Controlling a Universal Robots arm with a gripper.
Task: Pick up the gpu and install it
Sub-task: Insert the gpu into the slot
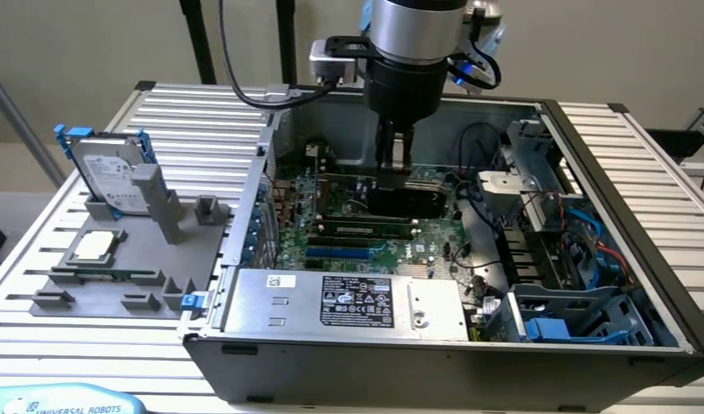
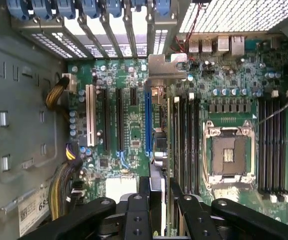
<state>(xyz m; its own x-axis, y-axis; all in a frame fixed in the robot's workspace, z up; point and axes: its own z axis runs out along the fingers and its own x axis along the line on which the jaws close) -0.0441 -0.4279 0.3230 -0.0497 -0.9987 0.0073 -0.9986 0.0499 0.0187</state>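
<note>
Hand (image 1: 395, 172) clamped on gpu (image 1: 412, 203). Card hangs edge-down inside computer case (image 1: 444, 371), above motherboard (image 1: 352, 250), toward far wall. Install step in hand; card looks unseated. Judgement: needs card edge lined over black slot just beneath it, bracket square, straight push.

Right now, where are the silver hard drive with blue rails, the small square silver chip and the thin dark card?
Silver hard drive (image 1: 108, 172): exterior view, label face.
Square silver chip (image 1: 96, 247): exterior view, top.
Thin dark card (image 1: 407, 203): exterior view, dark face.
</note>
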